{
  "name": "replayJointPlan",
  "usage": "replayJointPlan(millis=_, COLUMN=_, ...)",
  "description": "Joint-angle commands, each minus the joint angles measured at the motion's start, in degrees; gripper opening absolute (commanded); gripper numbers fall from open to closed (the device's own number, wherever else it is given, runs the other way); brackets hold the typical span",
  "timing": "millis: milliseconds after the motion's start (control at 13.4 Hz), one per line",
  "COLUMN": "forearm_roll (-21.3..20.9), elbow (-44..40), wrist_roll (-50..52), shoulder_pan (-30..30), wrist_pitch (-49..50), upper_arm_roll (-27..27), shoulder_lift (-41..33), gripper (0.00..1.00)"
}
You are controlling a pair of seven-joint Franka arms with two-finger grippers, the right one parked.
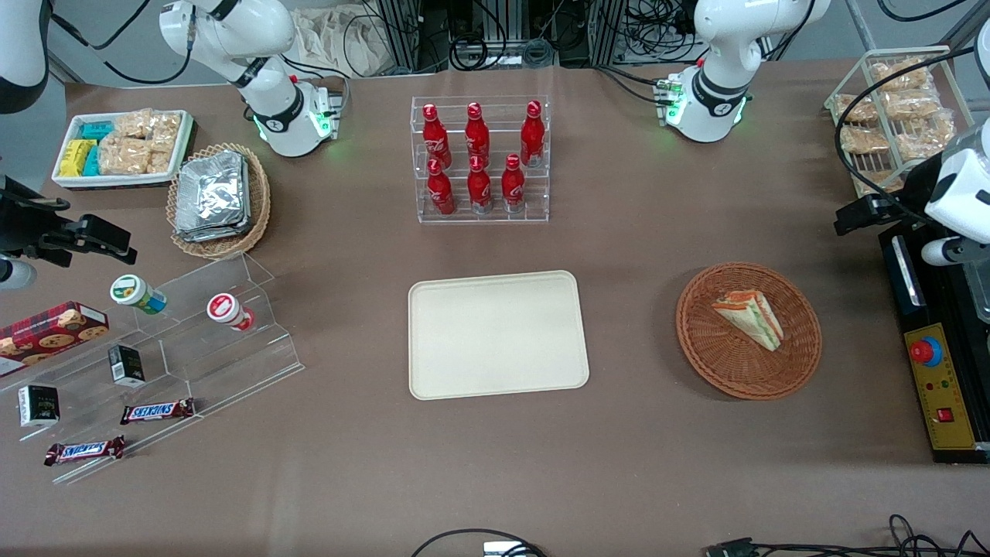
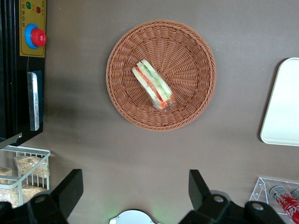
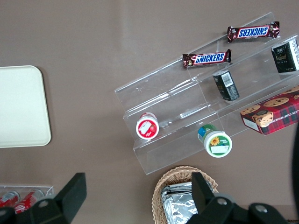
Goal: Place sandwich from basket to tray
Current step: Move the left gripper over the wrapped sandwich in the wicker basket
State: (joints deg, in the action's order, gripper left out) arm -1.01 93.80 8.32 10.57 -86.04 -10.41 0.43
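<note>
The sandwich (image 1: 749, 317) is a wrapped triangular wedge of white bread with orange and green filling. It lies in the round reddish-brown wicker basket (image 1: 700, 344), toward the working arm's end of the table. Both also show in the left wrist view, the sandwich (image 2: 153, 85) lying on its side in the basket (image 2: 196, 56). The cream tray (image 1: 495, 333) lies bare at the table's middle, beside the basket, and its edge shows in the left wrist view (image 2: 282, 102). My left gripper (image 1: 862, 213) (image 2: 135, 189) is open and empty, held high above the table, farther from the front camera than the basket.
A black control box with a red button (image 1: 940, 371) lies beside the basket at the table's end. A wire rack of snack bags (image 1: 889, 108) stands farther back. A clear rack of red bottles (image 1: 479, 158) stands farther back than the tray. Toward the parked arm's end are a tan basket of foil packets (image 1: 216, 193) and an acrylic stand (image 1: 178, 348).
</note>
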Motion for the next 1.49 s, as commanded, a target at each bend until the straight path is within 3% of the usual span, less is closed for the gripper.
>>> replayJointPlan(millis=0, forearm_roll=-0.7, elbow=0.5, wrist_roll=-0.3, shoulder_pan=0.6, wrist_pitch=0.5, upper_arm_roll=-0.4, shoulder_lift=-1.1, gripper=1.00)
replayJointPlan(millis=897, forearm_roll=-0.8, elbow=0.5, wrist_roll=0.2, shoulder_pan=0.6, wrist_pitch=0.5, upper_arm_roll=-0.3, shoulder_lift=-1.0, gripper=1.00)
replayJointPlan(millis=1420, forearm_roll=0.2, elbow=0.5, wrist_roll=11.8, shoulder_pan=0.9, wrist_pitch=0.3, upper_arm_roll=0.0, shoulder_lift=4.2, gripper=1.00)
